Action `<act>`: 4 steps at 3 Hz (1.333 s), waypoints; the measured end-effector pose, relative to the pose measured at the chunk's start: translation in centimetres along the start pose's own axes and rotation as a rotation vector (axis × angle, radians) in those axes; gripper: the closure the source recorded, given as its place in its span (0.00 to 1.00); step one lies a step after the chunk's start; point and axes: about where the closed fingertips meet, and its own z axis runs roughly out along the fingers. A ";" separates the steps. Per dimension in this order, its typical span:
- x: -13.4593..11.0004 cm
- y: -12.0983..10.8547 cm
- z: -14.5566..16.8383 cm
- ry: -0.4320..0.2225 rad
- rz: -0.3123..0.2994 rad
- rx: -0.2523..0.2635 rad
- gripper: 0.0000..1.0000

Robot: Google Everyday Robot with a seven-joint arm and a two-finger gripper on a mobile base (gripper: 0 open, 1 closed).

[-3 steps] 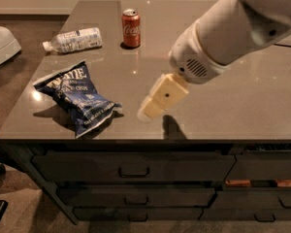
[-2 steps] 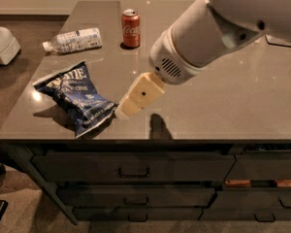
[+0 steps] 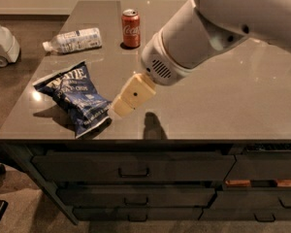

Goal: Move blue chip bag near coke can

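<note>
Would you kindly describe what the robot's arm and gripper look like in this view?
The arm is a bulky, smooth white shell of rounded segments; its wrist collar has a slotted vent grille. No cables show. The gripper, beside the chip bag, is a cream-yellow block with one small dark dot.

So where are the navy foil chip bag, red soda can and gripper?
navy foil chip bag (image 3: 75,93): camera view, printed front.
red soda can (image 3: 131,29): camera view, logo side.
gripper (image 3: 117,108): camera view, tip beside bag.
</note>
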 end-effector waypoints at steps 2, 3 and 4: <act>-2.9 0.6 7.3 -0.003 0.026 -0.013 0.00; -4.0 1.8 10.7 -0.001 0.028 -0.054 0.00; -4.6 3.1 13.3 0.011 0.025 -0.081 0.00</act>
